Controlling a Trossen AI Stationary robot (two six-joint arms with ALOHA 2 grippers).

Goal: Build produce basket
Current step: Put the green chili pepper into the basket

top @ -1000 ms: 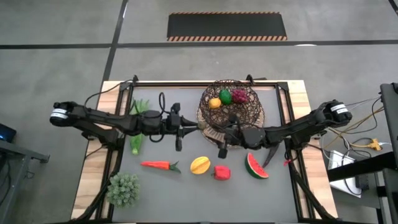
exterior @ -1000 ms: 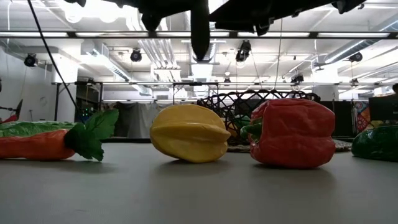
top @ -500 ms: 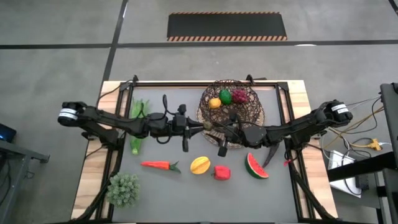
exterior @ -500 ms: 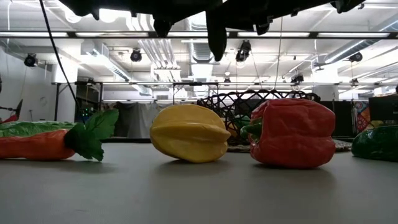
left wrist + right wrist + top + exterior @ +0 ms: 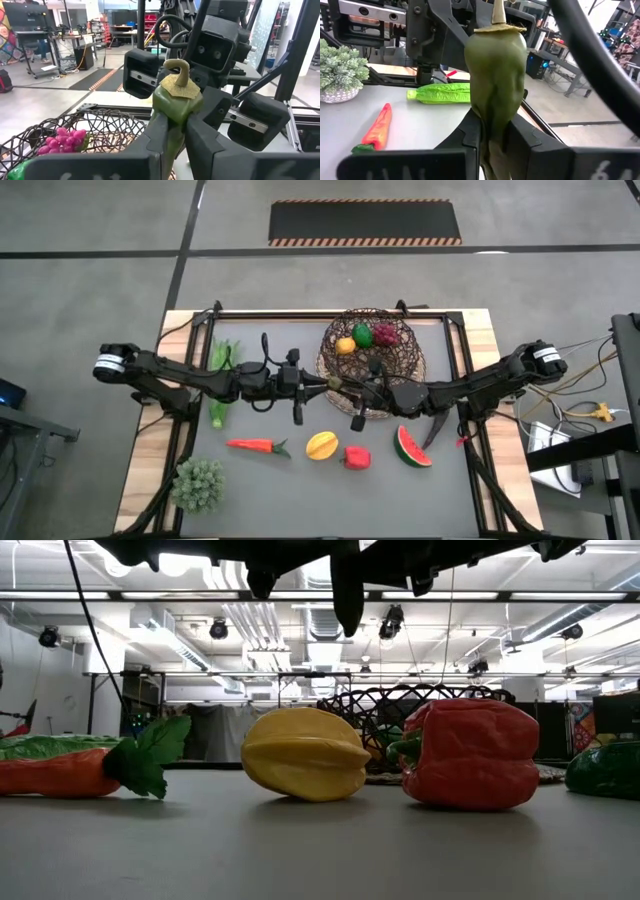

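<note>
- Both arms are dark, nearly black, built of slim jointed links with chunky housings.
- Each arm has a white band near its outer end.
- Thin black cables loop over the links.
- The left claw [image 5: 322, 384] and right claw [image 5: 338, 386] have flat, dark, matte fingers.
- The camera blocks carry silver strips with small screws.

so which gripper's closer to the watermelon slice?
Right. The right gripper is up beside the basket, just left of the watermelon slice; the left gripper is farther left, both clamped on the green chili.

Olive-green chili [image 5: 495, 75], tan stem; red pepper [image 5: 470, 753]; yellow star fruit [image 5: 305, 753].
</note>
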